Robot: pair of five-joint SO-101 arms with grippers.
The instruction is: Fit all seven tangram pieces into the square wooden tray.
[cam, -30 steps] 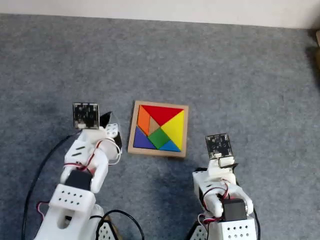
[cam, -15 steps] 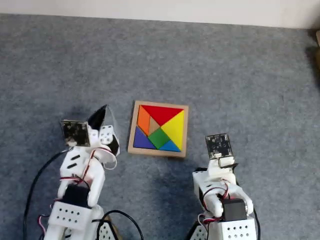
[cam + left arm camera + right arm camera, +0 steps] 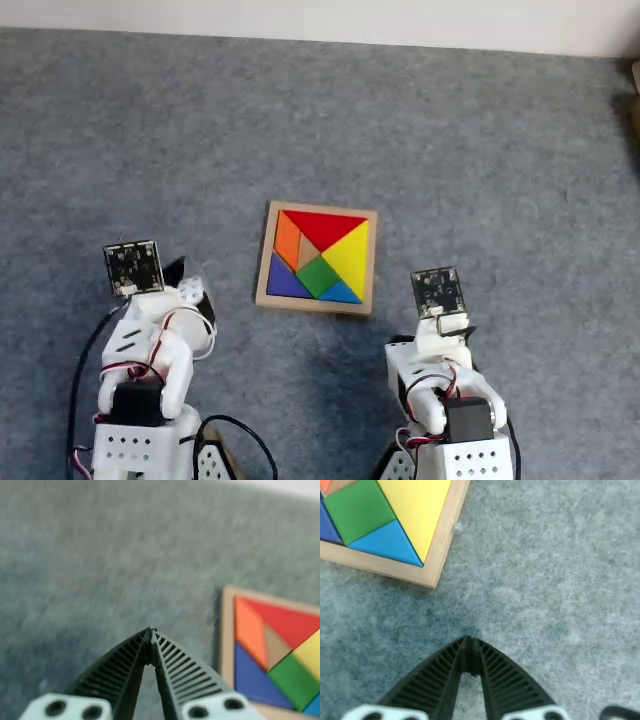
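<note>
— Left end effector (image 3: 150,632)?
— Clenched, tips touching, gripping only itself. Black, ribbed, pointy. Over bare grey fuzz, near the tray's left side, not touching.
— Right end effector (image 3: 469,641)?
— Clenched too, same black ribs. Near the tray's near right corner, apart from it.
— Tray?
— Square wooden tray (image 3: 262,258), smooth pale rim, lying flat between both arms and a bit farther out. Packed with flat bright shapes: red triangle (image 3: 325,228), yellow triangle (image 3: 352,255), orange piece (image 3: 287,240), green square (image 3: 318,275), dark blue triangle (image 3: 283,282), light blue triangle (image 3: 342,292), tan triangle (image 3: 306,252) in the middle.
— Underneath?
— Grey fuzzy surface (image 3: 480,150), like carpet. Pale wall (image 3: 300,15) along the far edge.
</note>
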